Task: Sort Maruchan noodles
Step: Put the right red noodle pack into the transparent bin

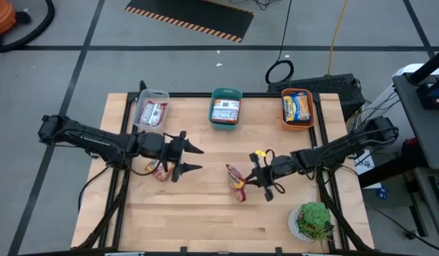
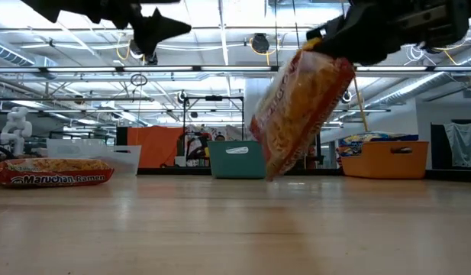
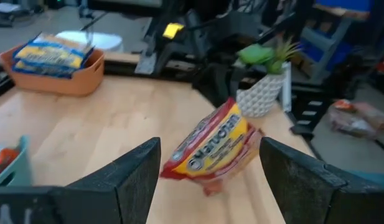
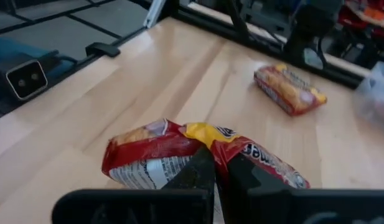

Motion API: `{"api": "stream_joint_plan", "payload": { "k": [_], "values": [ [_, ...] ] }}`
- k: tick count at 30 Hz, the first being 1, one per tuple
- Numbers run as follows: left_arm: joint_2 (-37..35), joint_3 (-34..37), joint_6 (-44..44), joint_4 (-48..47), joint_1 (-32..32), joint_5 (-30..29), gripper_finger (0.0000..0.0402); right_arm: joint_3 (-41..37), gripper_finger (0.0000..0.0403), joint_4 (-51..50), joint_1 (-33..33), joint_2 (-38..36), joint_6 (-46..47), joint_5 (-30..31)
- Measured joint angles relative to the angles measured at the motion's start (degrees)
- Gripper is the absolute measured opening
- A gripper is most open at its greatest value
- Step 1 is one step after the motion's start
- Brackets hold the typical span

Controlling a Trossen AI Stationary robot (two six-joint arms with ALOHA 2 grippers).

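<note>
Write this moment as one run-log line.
left pincer: open, above table | right pincer: shut on red packet, lifted | second packet: on table

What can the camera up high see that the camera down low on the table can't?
Only the high view shows the potted plant and the packets lying inside the clear bin and teal bin. Only the low view shows the room behind and the held noodle packet hanging clear of the table. Both show the right hand pinching that packet, the open left hand, and another packet lying on the table.
</note>
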State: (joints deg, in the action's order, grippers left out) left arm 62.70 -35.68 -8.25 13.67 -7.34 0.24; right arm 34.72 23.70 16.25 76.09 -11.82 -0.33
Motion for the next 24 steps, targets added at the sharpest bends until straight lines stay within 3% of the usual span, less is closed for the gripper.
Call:
{"api": "stream_joint_plan", "payload": {
  "k": [12,20,24],
  "values": [
    [2.36,-4.10,0.73,-0.15,-6.06,0.67,0.0278,14.22,0.0000,-7.13,3.56,8.53,-10.33,0.13],
    [13.94,-11.01,2.81,-0.85,-8.27,5.32,0.0278,21.75,0.0000,-11.13,4.27,13.93,-14.25,0.30],
    [17.99,-15.31,4.18,-5.89,-8.24,6.07,0.0278,23.35,0.0000,-14.13,4.97,14.45,-14.42,0.79]
  ]
}}
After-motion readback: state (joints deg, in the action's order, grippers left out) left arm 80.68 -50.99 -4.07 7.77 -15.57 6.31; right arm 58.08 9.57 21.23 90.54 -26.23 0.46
